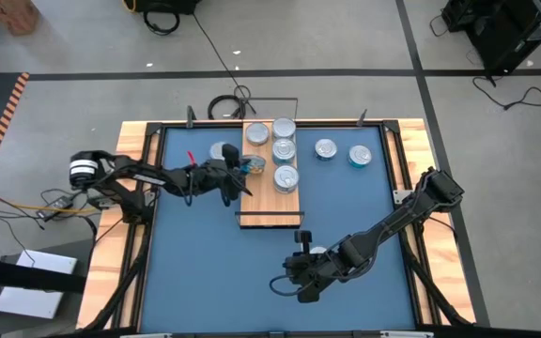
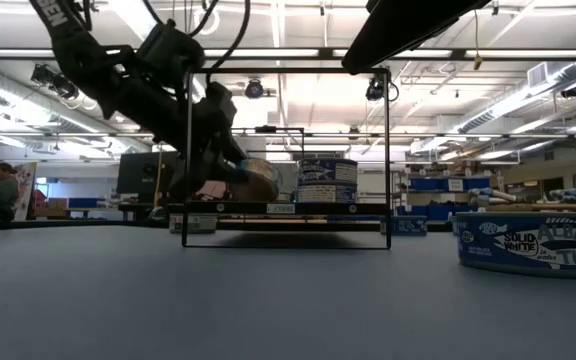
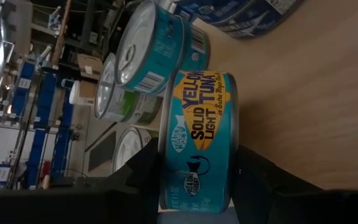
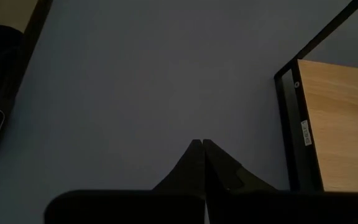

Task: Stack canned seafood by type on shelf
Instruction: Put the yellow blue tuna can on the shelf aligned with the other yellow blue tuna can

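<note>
Left wrist view shows my left end effector (image 3: pixel 194 186) partly spread and clamped on a teal yellowfin tuna tin (image 3: pixel 197 140) — its base against the shelf (image 3: pixel 303 93), just beside other tins (image 3: pixel 151 46). My right end effector (image 4: pixel 202 146) rests fully closed and empty over the blue counter (image 4: pixel 135 74), near the shelf's end.

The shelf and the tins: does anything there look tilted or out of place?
Nothing much: the yellowfin tuna tin in the left gripper is roughly upright at the shelf, like the others. It is being held, not fallen. No spill or damage shows.
</note>
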Action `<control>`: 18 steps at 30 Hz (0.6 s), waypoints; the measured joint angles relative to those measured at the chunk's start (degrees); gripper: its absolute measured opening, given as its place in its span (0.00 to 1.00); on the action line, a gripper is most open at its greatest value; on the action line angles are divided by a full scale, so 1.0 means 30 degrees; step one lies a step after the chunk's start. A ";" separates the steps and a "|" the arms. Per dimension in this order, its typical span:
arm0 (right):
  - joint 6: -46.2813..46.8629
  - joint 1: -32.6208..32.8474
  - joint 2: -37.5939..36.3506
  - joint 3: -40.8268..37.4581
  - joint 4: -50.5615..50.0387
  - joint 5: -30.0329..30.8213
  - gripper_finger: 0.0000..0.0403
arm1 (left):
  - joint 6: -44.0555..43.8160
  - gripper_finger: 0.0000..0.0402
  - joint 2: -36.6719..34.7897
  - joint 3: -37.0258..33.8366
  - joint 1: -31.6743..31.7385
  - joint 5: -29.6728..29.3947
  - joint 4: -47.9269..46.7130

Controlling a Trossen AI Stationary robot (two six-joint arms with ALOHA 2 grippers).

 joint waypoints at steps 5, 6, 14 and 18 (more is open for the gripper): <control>-0.0004 0.0000 0.0000 0.0000 0.0022 -0.0081 0.00 | -0.0027 0.40 0.0139 0.0007 0.0000 -0.0048 0.0013; -0.0004 0.0000 0.0000 0.0000 0.0022 -0.0115 0.00 | -0.0042 0.44 0.0141 0.0007 0.0000 -0.0044 0.0027; -0.0011 0.0000 0.0000 0.0000 0.0022 -0.0219 0.00 | -0.0901 0.61 0.0154 0.0007 0.0000 -0.0302 0.0323; -0.0007 0.0000 0.0000 0.0000 0.0007 -0.0310 0.00 | -0.1289 0.61 0.0154 0.0007 0.0006 -0.0500 0.0357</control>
